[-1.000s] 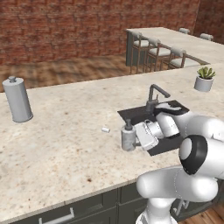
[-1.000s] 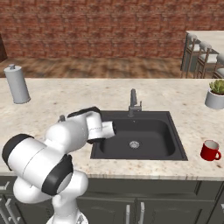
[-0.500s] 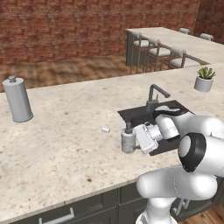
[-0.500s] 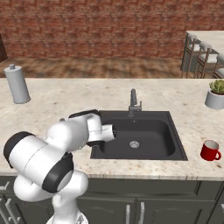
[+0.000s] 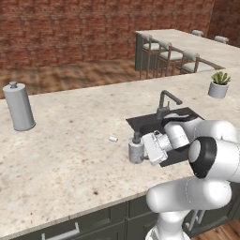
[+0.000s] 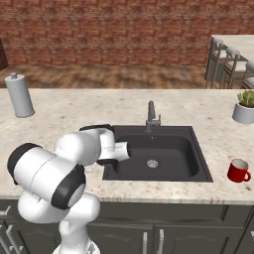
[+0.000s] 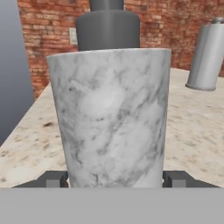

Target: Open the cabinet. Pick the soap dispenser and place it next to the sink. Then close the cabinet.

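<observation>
The soap dispenser (image 5: 136, 152), a light marbled bottle with a dark pump head, stands upright on the counter just left of the sink (image 5: 140, 123). My gripper (image 5: 140, 153) reaches it from the sink side, and its fingers sit against both flanks. Close up in the hand view, the soap dispenser (image 7: 111, 118) stands between the two fingertips (image 7: 57, 179), with its base low at the counter. The gripper (image 7: 116, 179) is shut on it. The dark sink (image 6: 198, 149) has a round drain and a faucet (image 6: 151, 116). The cabinet is below the counter.
A tall grey canister (image 5: 18, 107) with a knob top stands far left on the counter. A small white piece (image 5: 113, 138) lies near the dispenser. A red mug (image 6: 238, 170) and a potted plant (image 6: 245, 106) are right of the sink. Bar stools (image 5: 168, 51) stand beyond.
Almost nothing differs: the gripper and the soap dispenser stay at the same spot beside the sink.
</observation>
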You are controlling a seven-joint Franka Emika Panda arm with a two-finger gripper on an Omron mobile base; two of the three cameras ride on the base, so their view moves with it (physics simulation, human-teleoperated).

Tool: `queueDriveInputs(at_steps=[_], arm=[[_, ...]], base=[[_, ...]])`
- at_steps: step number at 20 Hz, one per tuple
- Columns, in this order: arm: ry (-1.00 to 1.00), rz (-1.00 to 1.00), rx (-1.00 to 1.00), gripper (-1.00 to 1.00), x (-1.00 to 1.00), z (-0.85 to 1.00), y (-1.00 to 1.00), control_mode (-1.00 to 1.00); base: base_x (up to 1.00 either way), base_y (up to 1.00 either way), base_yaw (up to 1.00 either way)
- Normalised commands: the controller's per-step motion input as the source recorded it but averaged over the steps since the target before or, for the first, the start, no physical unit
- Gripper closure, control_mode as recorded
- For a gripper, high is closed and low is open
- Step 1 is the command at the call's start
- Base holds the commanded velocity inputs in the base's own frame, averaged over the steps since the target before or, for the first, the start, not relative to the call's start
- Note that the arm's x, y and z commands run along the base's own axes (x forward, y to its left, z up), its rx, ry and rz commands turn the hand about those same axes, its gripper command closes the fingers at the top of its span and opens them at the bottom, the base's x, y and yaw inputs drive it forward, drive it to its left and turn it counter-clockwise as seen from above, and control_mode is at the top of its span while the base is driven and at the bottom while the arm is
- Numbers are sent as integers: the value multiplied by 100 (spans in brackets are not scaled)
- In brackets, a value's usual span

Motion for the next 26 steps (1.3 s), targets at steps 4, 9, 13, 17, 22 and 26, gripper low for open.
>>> queueDriveInputs(at_steps=[4, 9, 13, 17, 22, 26], arm=[[-2, 0, 0, 100, 23, 0, 0, -100], [0, 0, 0, 100, 23, -13, 0, -100], [0, 0, 0, 100, 23, -19, 0, -100], [0, 0, 0, 100, 23, -22, 0, -100], [0, 0, 0, 100, 18, -22, 0, -100], [0, 0, 0, 100, 20, -27, 0, -100]], base=[[0, 0, 0], [0, 0, 0], [0, 0, 0], [0, 0, 0], [0, 0, 0], [0, 0, 0]])
